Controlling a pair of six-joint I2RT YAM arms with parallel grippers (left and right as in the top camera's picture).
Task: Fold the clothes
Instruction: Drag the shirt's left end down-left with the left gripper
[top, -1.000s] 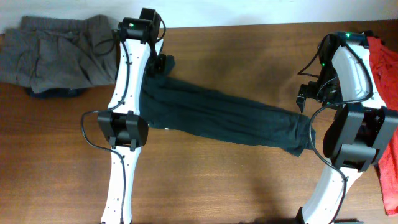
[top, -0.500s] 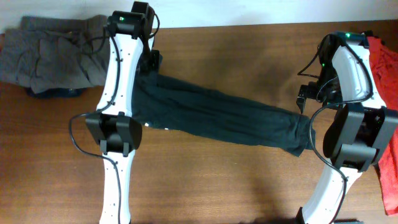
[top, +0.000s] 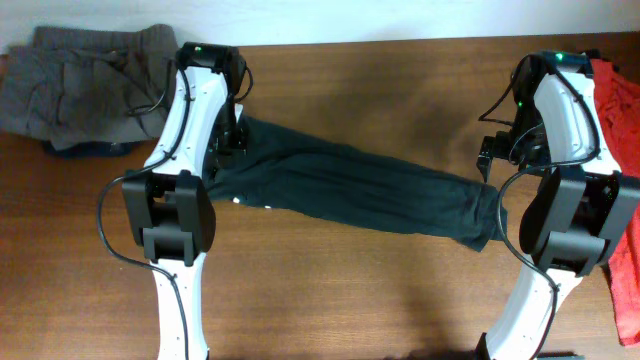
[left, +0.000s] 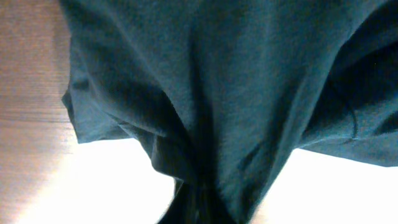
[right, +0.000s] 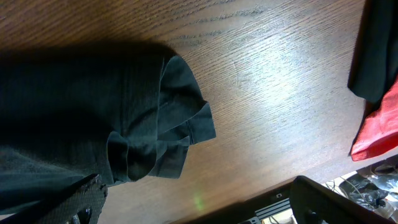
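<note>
The left gripper (left: 199, 208) is hard to make out. From overhead it sits under its own white arm at the left end of the black T-shirt (top: 350, 185). In the left wrist view the fingers are only a dark blur at the bottom edge. The fabric there draws into tight folds that meet at that spot, so the gripper reads as narrow and pinching the shirt. The shirt lies rumpled into a long dark band slanting across the surface (top: 400, 80), and its left part is covered by the arm. The grey garment (top: 90, 85) is heaped at the far left corner and the red T-shirt (top: 622, 120) is cut off by the right edge.

Compared with a second ago, the left arm has swung further left and its wrist has come nearer. The shirt's far-left corner has been drawn in along with it. The right arm and the shirt's right end have not moved.

The overhead and right wrist views both show the right gripper (right: 196, 186): it is spread wide, holds nothing, and hovers over the shirt's bunched sleeve end. A strip of red cloth shows at its right. Only the overhead view shows the whole span of the shirt
</note>
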